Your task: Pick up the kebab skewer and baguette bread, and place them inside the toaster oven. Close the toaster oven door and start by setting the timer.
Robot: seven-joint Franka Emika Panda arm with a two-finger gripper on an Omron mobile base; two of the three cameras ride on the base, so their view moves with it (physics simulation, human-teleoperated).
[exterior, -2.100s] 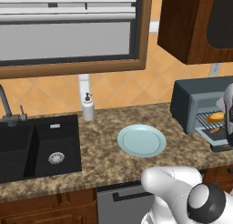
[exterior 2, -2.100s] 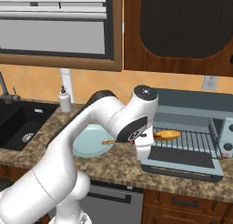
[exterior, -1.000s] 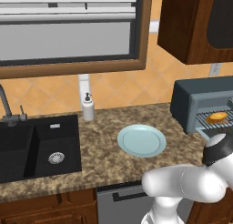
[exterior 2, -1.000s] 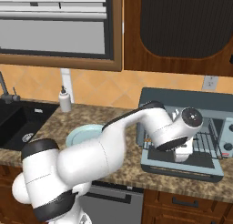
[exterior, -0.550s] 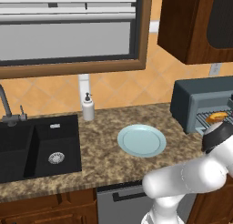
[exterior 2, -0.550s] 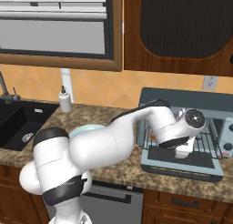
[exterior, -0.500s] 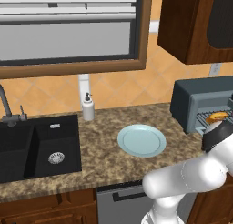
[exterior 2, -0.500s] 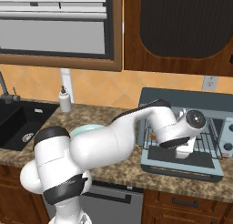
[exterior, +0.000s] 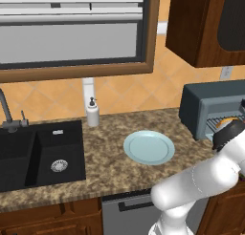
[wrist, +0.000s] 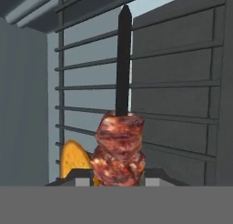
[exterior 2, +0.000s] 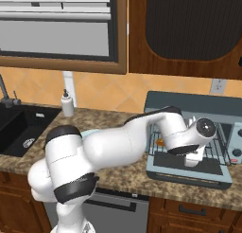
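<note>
The tool [wrist: 117, 175] is clenched on the kebab skewer [wrist: 119, 141], a light, stiff stick; the chunks probably give better hold.

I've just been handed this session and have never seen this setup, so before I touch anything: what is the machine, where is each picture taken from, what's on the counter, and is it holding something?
The machine is a white arm with dark joints on a drivable base, ending in two fingers. Two pictures come from cameras on the base, behind the arm to its left and right, looking down over the counter. The third comes from a camera on the hand, looking along the fingers.

On the granite counter lie a pale blue plate, a soap dispenser and a black sink. The toaster oven stands at the right with its door dropped open.

The arm reaches into the oven. In the hand view the gripper is shut on the kebab skewer, its dark stick pointing across the wire rack. The golden baguette bread already lies on the rack beside it.
</note>
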